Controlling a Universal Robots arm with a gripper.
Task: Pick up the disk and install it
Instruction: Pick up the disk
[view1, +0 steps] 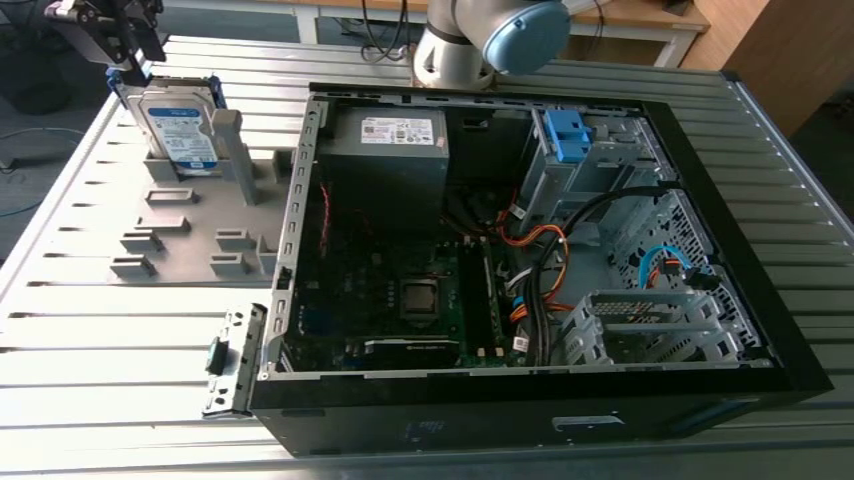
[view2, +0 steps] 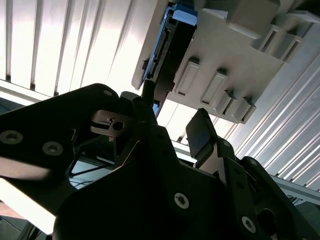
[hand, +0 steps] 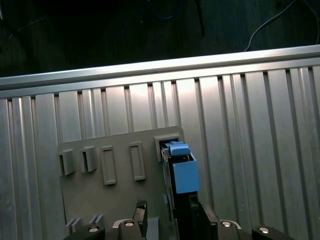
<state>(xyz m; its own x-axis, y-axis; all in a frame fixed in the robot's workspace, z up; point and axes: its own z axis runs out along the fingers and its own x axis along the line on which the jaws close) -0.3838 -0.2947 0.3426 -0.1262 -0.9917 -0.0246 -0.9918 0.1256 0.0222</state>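
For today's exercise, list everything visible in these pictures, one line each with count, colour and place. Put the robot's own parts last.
disk: one, silver with a white-and-blue label and blue caddy, upright in the holder plate.
holder plate: one, grey, slotted, on the table at the exterior view's left.
computer case: one, black, side open, on the table.
power-supply box: one, grey with a white sticker, inside the case.
bracket: one, blue, in the case's drive bay.
motherboard: one, dark green, on the case floor.
cables: several, orange, black and blue, inside the case.
table: one, ribbed silver metal.
arm: one, grey with a light-blue cap, behind the case.
gripper: one, black, open, at the disk's top end.
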